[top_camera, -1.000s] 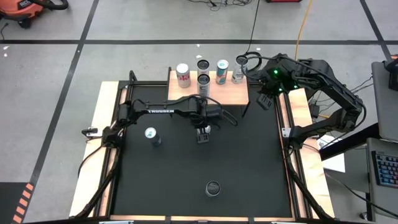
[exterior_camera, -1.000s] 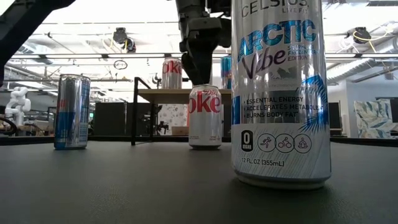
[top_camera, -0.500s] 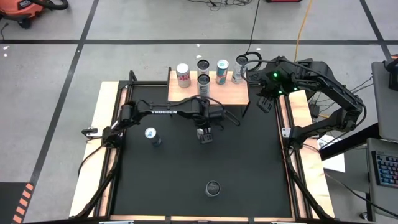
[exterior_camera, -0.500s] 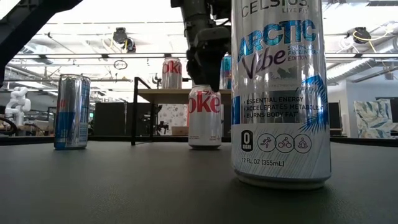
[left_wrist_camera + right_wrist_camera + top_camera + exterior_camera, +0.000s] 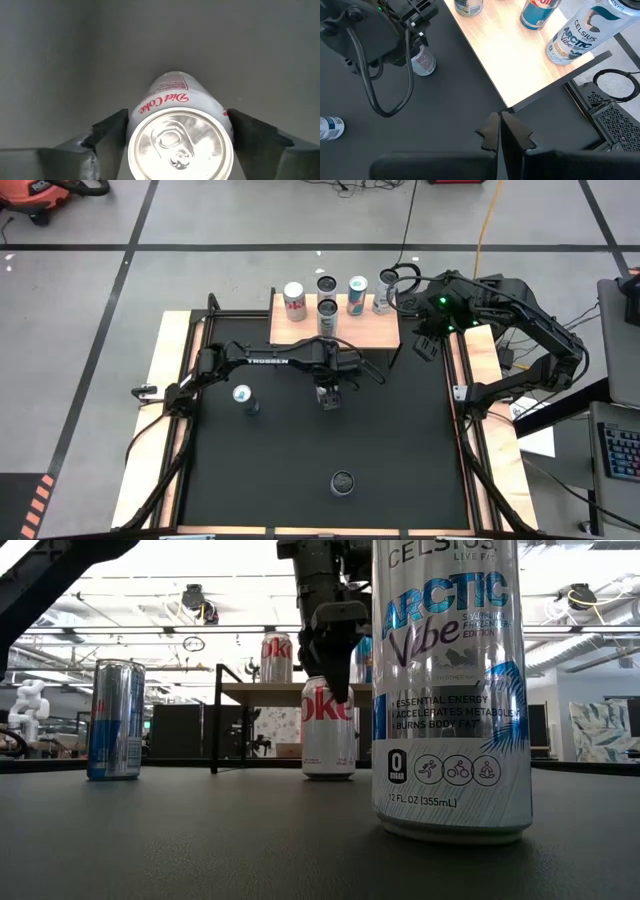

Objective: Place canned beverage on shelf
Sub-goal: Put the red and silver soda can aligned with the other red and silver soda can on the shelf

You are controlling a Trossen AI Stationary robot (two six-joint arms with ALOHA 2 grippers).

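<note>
Left gripper [image 5: 177, 135] comes straight down over the upright Coke can [image 5: 180, 145] mid-table, fingers either side of it and looking clamped on, hard to be sure. That top-down hold should let it lift to the shelf [image 5: 365, 330]. Right gripper [image 5: 501, 131] is shut, waiting beside the shelf

Grey floor [image 5: 80, 380] crossed by black tape lines [image 5: 110, 310], yellow cable [image 5: 487, 220], keyboard [image 5: 620, 455] at right edge

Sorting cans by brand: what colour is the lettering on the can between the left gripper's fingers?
Red on silver Diet Coke can, clearest in left wrist view.
</note>
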